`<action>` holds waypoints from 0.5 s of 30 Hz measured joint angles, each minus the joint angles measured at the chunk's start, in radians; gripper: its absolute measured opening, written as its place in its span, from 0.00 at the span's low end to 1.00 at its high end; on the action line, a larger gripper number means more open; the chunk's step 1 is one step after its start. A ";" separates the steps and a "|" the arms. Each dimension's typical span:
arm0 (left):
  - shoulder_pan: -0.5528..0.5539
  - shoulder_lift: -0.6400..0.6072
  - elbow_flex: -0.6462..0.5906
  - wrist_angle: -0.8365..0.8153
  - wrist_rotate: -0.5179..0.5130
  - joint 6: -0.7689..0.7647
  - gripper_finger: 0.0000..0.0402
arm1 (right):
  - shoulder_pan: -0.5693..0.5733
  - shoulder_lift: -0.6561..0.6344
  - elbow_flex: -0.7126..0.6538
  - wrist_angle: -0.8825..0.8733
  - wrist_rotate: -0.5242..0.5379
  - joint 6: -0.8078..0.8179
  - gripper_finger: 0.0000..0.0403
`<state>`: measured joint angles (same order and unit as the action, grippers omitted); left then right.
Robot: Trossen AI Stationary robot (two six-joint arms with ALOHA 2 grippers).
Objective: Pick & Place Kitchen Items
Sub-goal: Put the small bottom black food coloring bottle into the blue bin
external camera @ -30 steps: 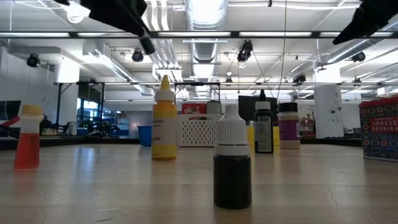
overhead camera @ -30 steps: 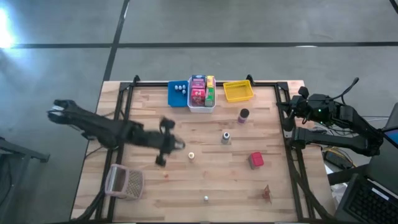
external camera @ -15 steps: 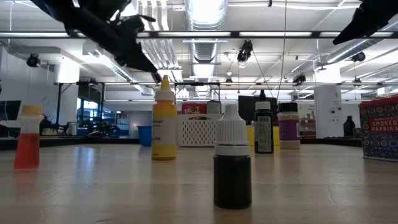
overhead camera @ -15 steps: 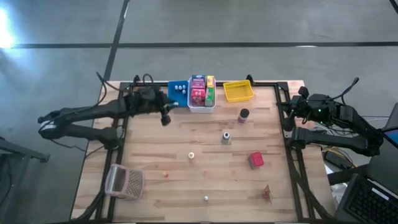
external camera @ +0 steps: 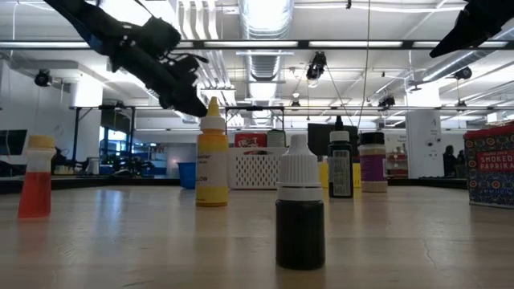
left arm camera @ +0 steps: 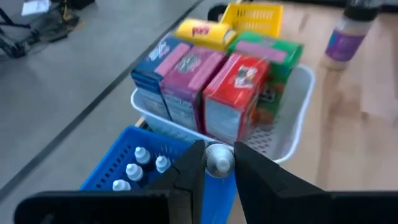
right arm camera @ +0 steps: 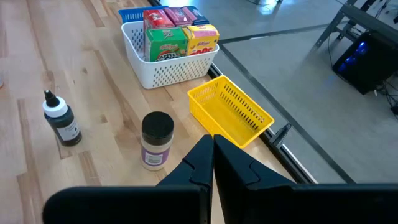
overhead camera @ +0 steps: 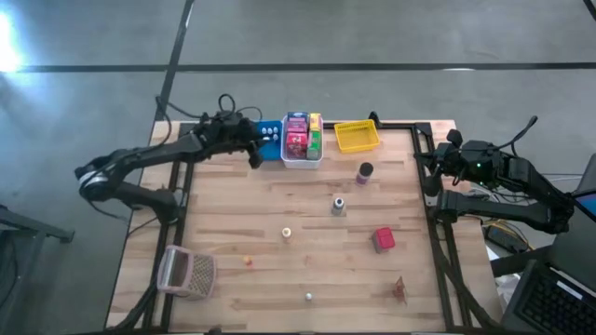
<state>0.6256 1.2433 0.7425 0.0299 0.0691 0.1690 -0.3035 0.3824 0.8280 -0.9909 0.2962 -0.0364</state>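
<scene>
Carrying a small white-capped bottle (left arm camera: 218,159) pinched between my left gripper (left arm camera: 214,167) fingers, I hang just over the blue bin (overhead camera: 266,140) at upper centre of the high view, where a few like bottles (left arm camera: 138,170) already sit. Jaws are narrow, clamped on the cap; the rest of the bottle is hidden below them. To do this well, I reckon I should centre over a bare patch of the bin, clear of the bottles inside and of the white bin (overhead camera: 301,160) w/ its boxes (left arm camera: 211,87) touching alongside, then drop low before letting go so the bottle doesn't bounce out. Right gripper (right arm camera: 212,151) waits w/ fingers pressed together at far right of the high view, over the table's right side, near the yellow bin (right arm camera: 233,114). Still out on the wood: a purple-label jar (overhead camera: 364,172), a dark dropper bottle (overhead camera: 338,206), a red box (overhead camera: 383,239) and a small bottle (overhead camera: 287,233) mid-table. Pinkish mesh basket (overhead camera: 185,273) lies lower left.
</scene>
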 joint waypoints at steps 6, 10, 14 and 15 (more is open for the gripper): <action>0.049 0.119 0.064 0.001 0.003 0.005 0.20 | 0.000 0.000 0.000 0.000 0.000 0.001 0.02; 0.092 0.174 0.080 -0.013 0.005 0.014 0.20 | 0.000 0.000 0.000 0.000 0.000 0.001 0.02; 0.127 0.231 0.089 -0.018 0.008 0.006 0.20 | 0.000 0.000 0.000 0.000 0.000 0.001 0.02; 0.130 0.246 0.092 -0.018 0.012 0.005 0.20 | 0.000 0.000 0.000 0.000 0.000 0.002 0.02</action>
<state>0.7559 1.4889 0.8348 0.0123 0.0809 0.1741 -0.3031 0.3821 0.8282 -0.9907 0.2963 -0.0342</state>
